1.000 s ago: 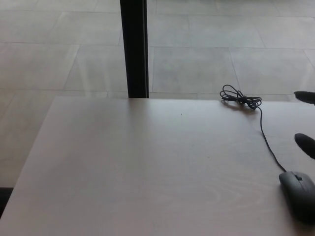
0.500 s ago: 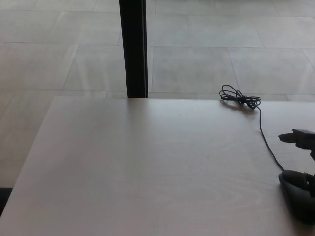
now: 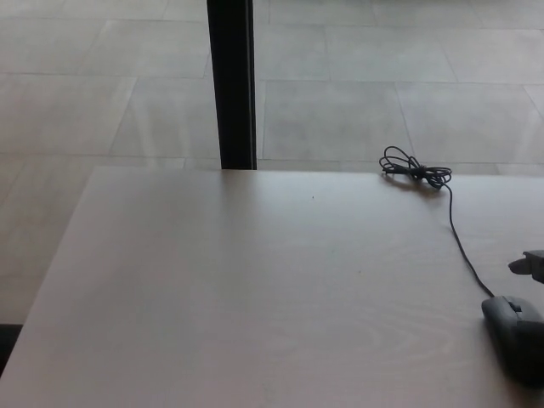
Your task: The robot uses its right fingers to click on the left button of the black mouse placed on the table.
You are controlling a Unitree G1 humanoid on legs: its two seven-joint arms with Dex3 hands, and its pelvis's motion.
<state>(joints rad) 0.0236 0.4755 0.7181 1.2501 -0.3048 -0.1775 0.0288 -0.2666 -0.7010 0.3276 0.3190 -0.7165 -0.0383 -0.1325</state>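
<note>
1. My right hand (image 3: 531, 264): only a tip shows at frame edge; can't tell its grip.
2. Black mouse (image 3: 515, 333), partly cut off, on table (image 3: 255, 297), near right corner, just below hand, apart.

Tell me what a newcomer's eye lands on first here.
The black post standing behind the table's far edge stands out most against the pale floor. Next comes the black mouse at the table's right edge, its cable running back to a coiled bundle. A bit of the right hand shows just beyond the mouse.
</note>
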